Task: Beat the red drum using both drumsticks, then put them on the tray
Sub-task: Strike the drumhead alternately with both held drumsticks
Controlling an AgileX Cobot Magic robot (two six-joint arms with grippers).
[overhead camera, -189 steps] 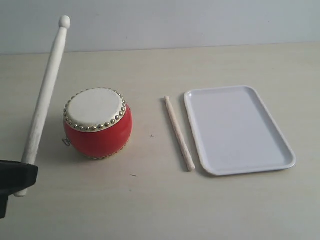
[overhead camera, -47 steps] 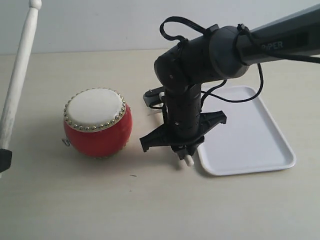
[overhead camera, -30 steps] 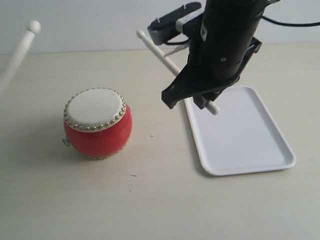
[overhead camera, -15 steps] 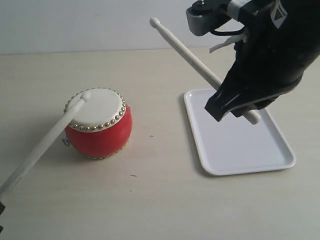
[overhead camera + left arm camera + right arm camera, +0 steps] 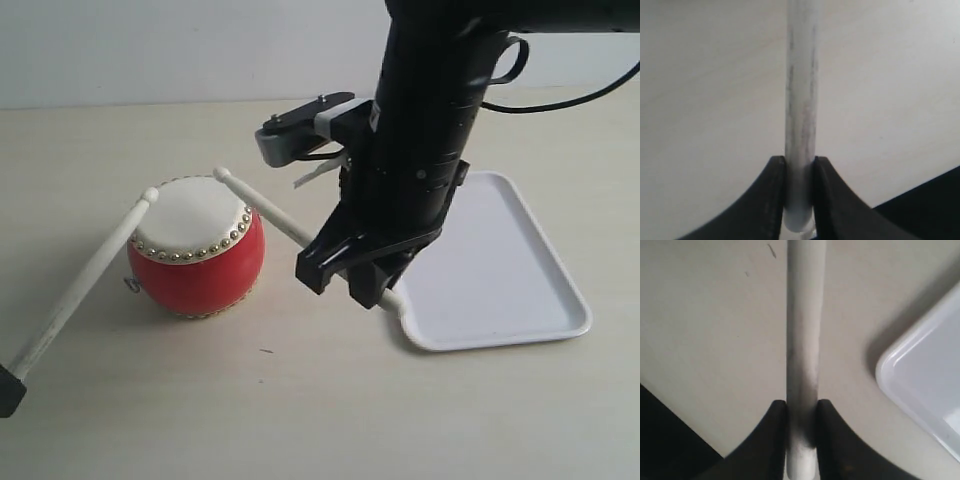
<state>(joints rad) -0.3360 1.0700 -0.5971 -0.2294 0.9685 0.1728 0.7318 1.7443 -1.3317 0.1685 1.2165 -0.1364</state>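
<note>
We start at the red drum (image 5: 195,245), which sits upright on the table (image 5: 300,420), left of the tray (image 5: 520,250) and well apart from it.

Both rounded tips are at the edge of its cream skin, not the middle: the left drumstick (image 5: 85,280) meets the left rim, the right drumstick (image 5: 265,207) the far right rim; we cannot tell whether either tip actually touches.

In our judgement, a blow landing there could glance off the gold studs and shove or tip the small drum.

The left gripper (image 5: 800,167) pinches its stick close to the butt end, with the fingers pressed against the wood on both sides; the right gripper (image 5: 801,410) pinches its stick the same way. With so long a lever beyond each grip, we think a hard strike might twist a stick between the fingers or work it loose.

The two tips lie near each other over the skin, so the sticks may clash if they swing together; the right arm hangs just beside the tray's near corner and could catch its rim on the way down.

By our count: one drum; two drumsticks, both held; one tray, with nothing on it; two grippers.
</note>
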